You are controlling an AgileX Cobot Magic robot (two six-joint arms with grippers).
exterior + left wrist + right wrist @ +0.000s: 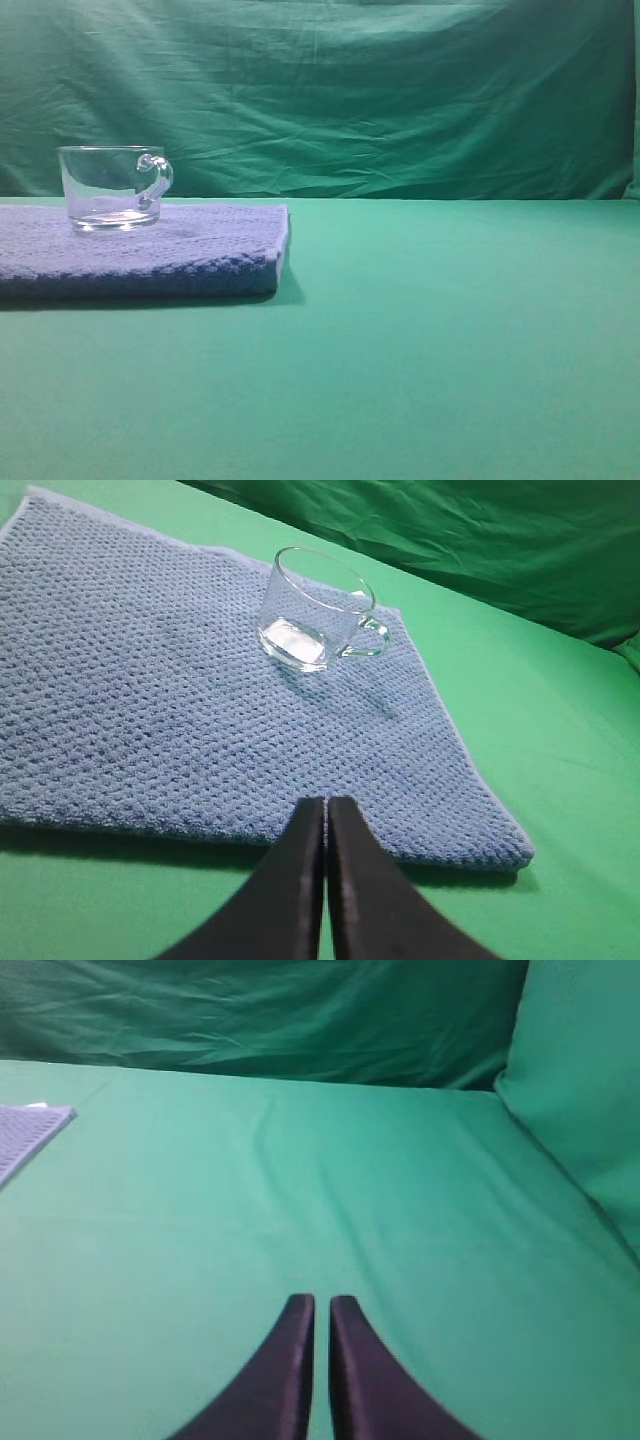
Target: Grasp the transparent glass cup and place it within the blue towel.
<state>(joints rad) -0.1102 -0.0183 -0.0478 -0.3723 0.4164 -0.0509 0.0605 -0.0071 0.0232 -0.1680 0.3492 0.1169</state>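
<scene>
Left gripper point(326, 805), black tapered fingers pressed together, holds nothing and hangs over the near edge of the folded, nubbly blue-lavender towel point(150, 700). Right gripper point(313, 1305) likewise nearly closed and empty, over bare green cloth-covered table point(400, 1210), well apart from the towel's corner at far left.

Squat clear glass cup with loop handle point(112, 188) stands upright on the towel, toward its far side, handle pointing right (placement looks done already).

Handling notes, judged: thick base makes it fairly heavy for its size; rigid, smooth and slippery, breakable if knocked. Soft towel gives a cushioned but slightly uneven seat. Best hold would be across the rim wall or the handle loop point(368, 640), pinched firmly.
</scene>
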